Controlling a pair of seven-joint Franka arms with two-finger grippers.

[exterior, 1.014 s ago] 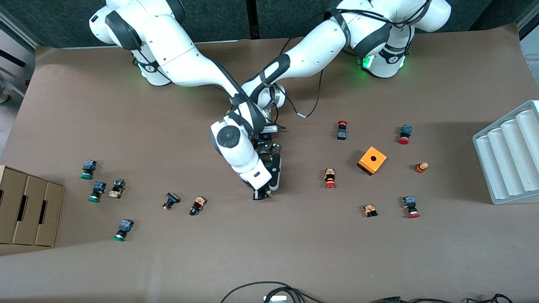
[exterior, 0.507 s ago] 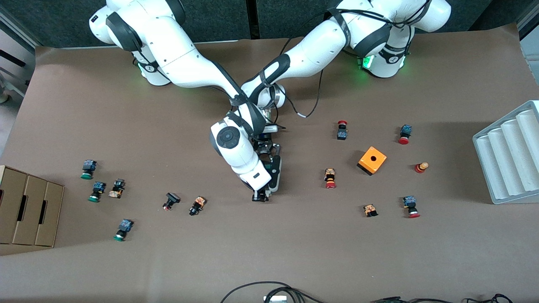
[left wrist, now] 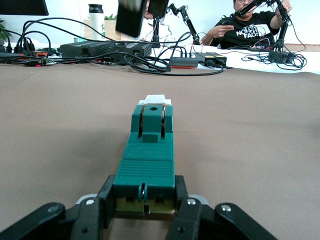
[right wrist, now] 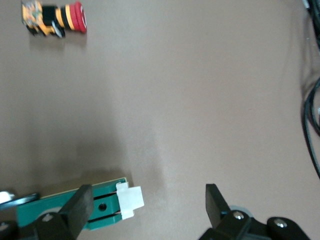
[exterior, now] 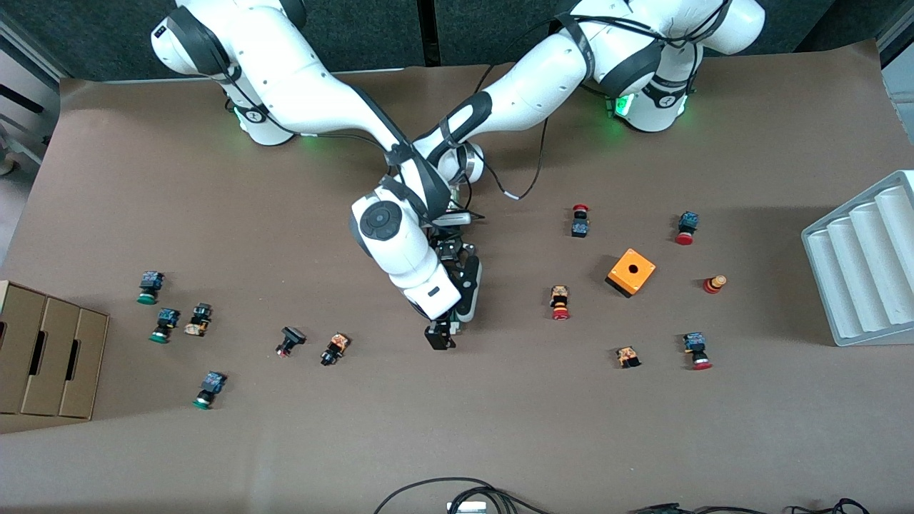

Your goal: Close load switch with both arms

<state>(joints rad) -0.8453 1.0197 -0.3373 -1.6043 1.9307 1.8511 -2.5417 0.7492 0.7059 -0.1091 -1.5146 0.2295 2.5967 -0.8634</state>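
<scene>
The left gripper (left wrist: 144,212) is clamping the switch (left wrist: 148,159) just above mid-table while the right gripper (right wrist: 145,210), fingers apart, is hovering over its white tab (right wrist: 130,199), which is already pressed shut.

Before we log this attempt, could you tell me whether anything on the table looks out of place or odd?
Nothing looks damaged or spilled. The push buttons lie scattered on their sides, and the orange box sits skewed. The left hand grips the green load switch at one end; the right hand is open over its white tab.
</scene>
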